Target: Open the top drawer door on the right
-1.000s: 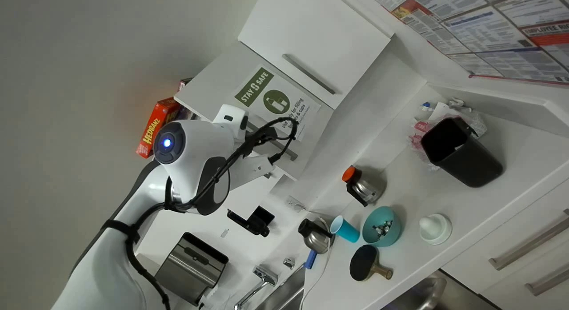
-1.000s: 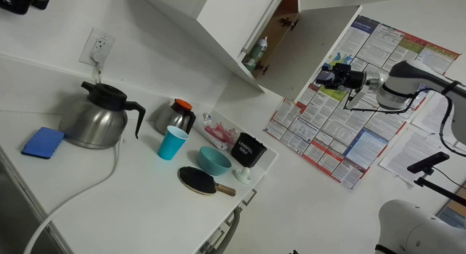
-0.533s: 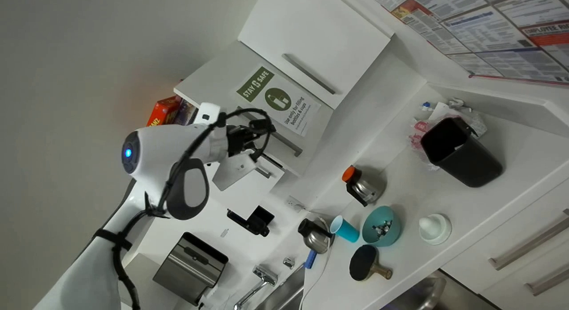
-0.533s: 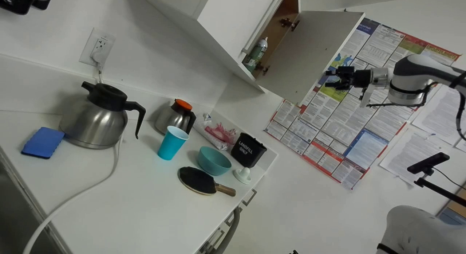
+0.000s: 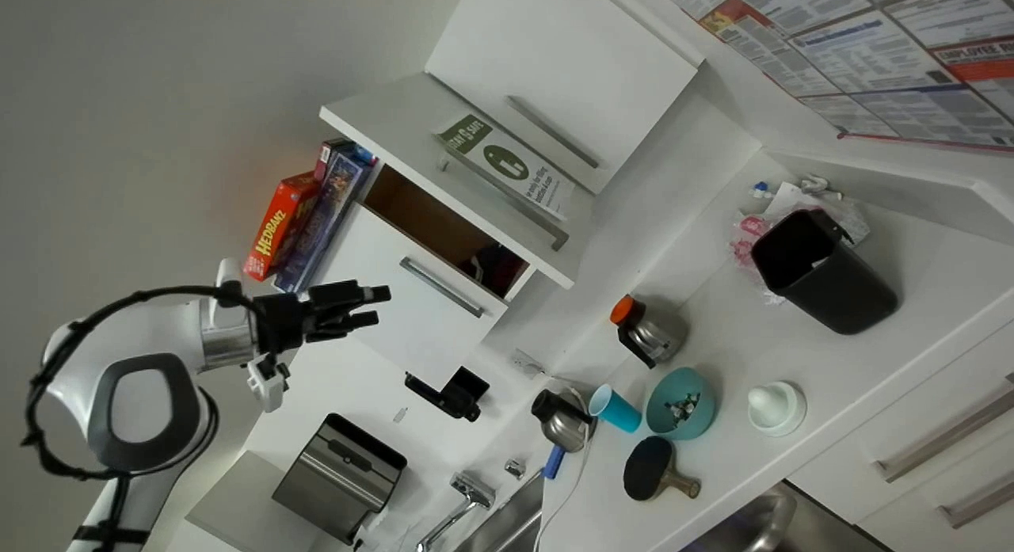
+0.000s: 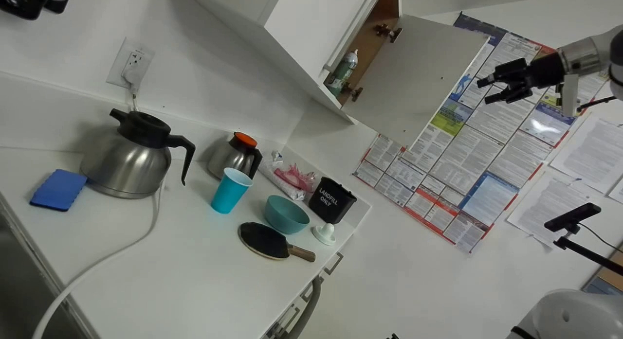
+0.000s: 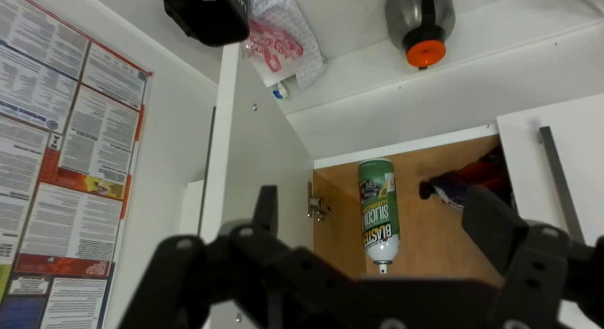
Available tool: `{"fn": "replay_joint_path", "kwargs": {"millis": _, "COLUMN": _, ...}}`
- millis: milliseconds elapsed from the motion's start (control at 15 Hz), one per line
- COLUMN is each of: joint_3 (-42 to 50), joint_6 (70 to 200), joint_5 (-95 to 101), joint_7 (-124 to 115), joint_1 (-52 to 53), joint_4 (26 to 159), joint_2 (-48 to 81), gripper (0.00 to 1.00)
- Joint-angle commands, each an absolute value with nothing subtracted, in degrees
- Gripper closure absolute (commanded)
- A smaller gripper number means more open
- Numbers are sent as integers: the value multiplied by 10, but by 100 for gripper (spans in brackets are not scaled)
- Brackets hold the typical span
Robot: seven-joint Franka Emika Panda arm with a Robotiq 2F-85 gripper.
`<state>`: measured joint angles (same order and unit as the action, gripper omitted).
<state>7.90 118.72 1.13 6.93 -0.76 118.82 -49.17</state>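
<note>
The labelled white door stands swung open, with its green-and-white label and slim metal bar handle facing outward. Its plain inner side shows in an exterior view and at the left in the wrist view. My gripper is open and empty, out in front of the cabinet and apart from the door and handle; it also shows in an exterior view. In the wrist view its spread fingers frame the open cabinet. A green-and-white spray can stands inside.
Plain white doors with bar handles flank it. Game boxes sit on top of the cabinet. Below, the counter holds a blue cup, a teal bowl, a black bin and metal jugs.
My gripper has moved away from the door and handle. The door has swung wider, and its label and handle are now uncovered in an exterior view, with the cabinet's inside showing.
</note>
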Motion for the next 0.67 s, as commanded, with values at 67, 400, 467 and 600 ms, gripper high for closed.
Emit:
{"fn": "replay_joint_path", "kwargs": {"millis": 67, "joint_3": 39, "joint_6": 1080, "joint_5": 29, "joint_7": 53, "joint_1": -34, "joint_4": 1171, "joint_2": -530, "gripper": 0}}
{"fn": "replay_joint_path", "kwargs": {"millis": 400, "joint_3": 30, "joint_6": 1061, "joint_5": 38, "joint_7": 54, "joint_1": -30, "joint_4": 1176, "joint_2": -536, "gripper": 0}}
{"fn": "replay_joint_path", "kwargs": {"millis": 467, "joint_3": 38, "joint_6": 1071, "joint_5": 29, "joint_7": 61, "joint_1": -21, "joint_4": 1180, "joint_2": -541, "gripper": 0}}
{"fn": "replay_joint_path", "kwargs": {"millis": 600, "joint_3": 37, "joint_6": 1071, "joint_5": 30, "joint_7": 61, "joint_1": -21, "joint_4": 1181, "joint_2": -540, "gripper": 0}}
